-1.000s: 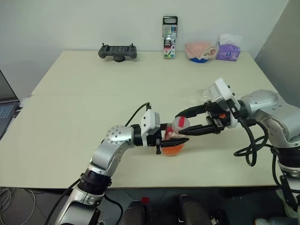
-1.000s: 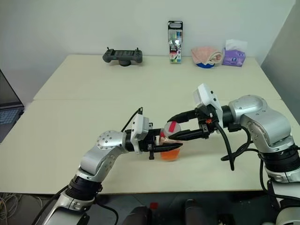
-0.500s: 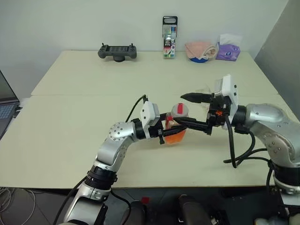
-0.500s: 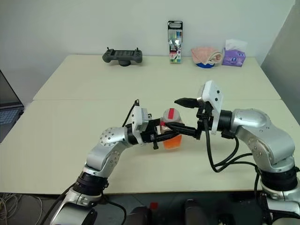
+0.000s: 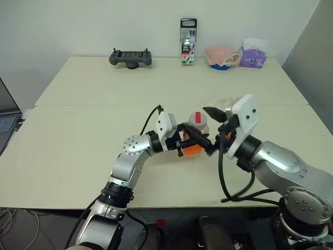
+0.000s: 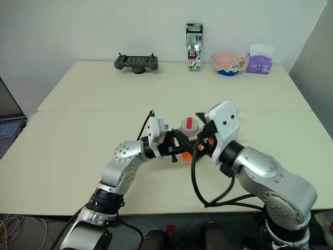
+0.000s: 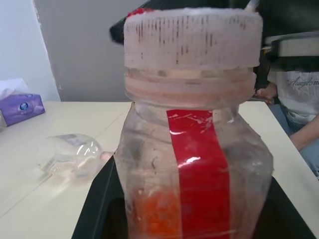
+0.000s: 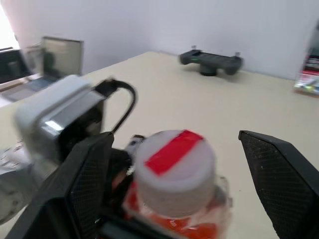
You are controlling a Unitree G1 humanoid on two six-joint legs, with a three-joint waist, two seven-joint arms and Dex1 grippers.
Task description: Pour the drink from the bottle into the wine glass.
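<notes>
Left gripper [image 5: 193, 144]: clamped on small clear squarish plastic bottle [image 7: 194, 164], upright above beige table [image 5: 78, 140].
Right gripper [image 8: 179, 164]: fingers spread wide beside pinkish cap [image 8: 174, 158].
Orange-red drink [image 7: 155, 211]: low inside bottle.
Clear stemmed wine glass [image 7: 70, 155]: on table, behind.

wine glass [image 7: 70, 157] beside bottle [image 5: 196, 136], table edge bare

**Legible markings in my field of view**

A person's grey shirt [image 7: 297, 87], seen past my left wrist, bears cursive lettering too faint to spell. Print on the marker pack [image 5: 188, 41] and tissue packet [image 7: 21, 107] is unreadable.
</notes>
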